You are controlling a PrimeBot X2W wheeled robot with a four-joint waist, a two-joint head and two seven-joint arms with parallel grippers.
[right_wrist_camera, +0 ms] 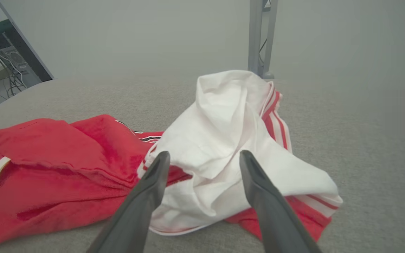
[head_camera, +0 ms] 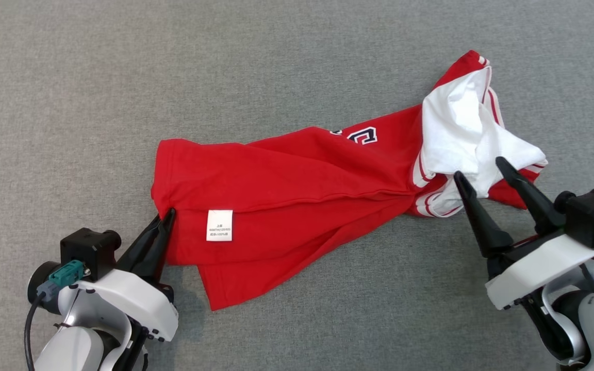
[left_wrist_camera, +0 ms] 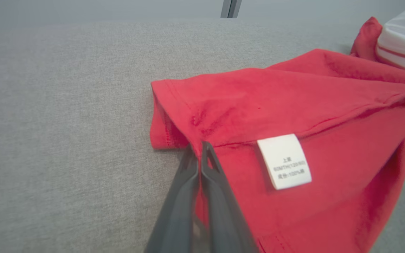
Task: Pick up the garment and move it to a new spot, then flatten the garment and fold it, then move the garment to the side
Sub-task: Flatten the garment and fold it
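The garment (head_camera: 286, 175), a red shirt with white striped parts, lies crumpled and stretched out on the grey tabletop (head_camera: 121, 77). Its white label (head_camera: 219, 225) faces up on the red body, near the hem end. Away from the label, toward the robot's right, the red cloth narrows into folds. A dark-edged white letter (head_camera: 362, 135) peeks out there, well apart from the label. Beyond the letter, at the end farthest from the label, a white section (head_camera: 457, 129) with red stripes is bunched up and partly turned over.

Just beside the label, on its left, the left pincer (head_camera: 165, 216) is pressed together on the garment's hem. The left wrist view shows red cloth caught between the two fingers. A flap of red hangs toward the robot, below and right of the label.

Far to the label's right, the right pincer (head_camera: 478, 167) stands spread, holding nothing. Its fingers point at the near edge of the white section. Whether the tips touch the cloth cannot be told.
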